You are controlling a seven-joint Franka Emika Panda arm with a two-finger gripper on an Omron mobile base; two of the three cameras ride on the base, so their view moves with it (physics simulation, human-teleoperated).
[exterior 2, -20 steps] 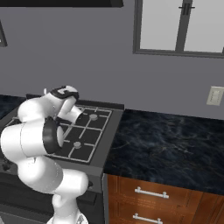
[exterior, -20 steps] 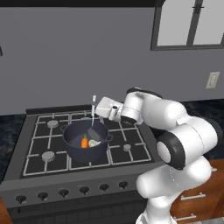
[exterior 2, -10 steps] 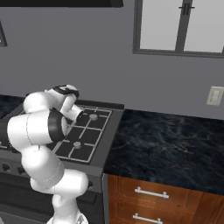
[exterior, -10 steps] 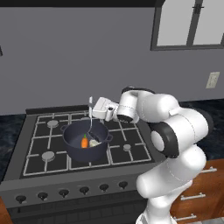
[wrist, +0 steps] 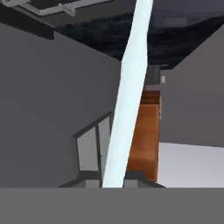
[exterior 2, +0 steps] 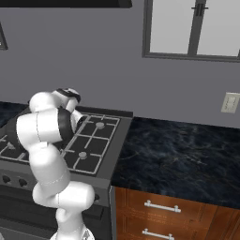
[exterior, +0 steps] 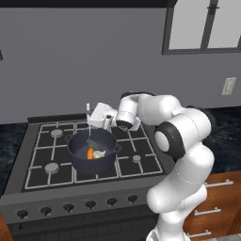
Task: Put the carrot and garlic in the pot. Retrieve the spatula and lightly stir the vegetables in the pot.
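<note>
While clamping spatula (exterior: 89,128), tool (exterior: 92,118) over pot (exterior: 75,153)

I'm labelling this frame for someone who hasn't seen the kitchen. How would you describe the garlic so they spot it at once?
Start at the black stove and find the dark blue-grey pot on its grates. Inside lie two small things side by side: the garlic is the pale, off-white lump on the right, next to the orange carrot, below the spatula that the gripper holds upright.

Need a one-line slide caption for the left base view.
The claw, shut on the spatula, dips its blade into the pot holding the carrot and garlic.
</note>
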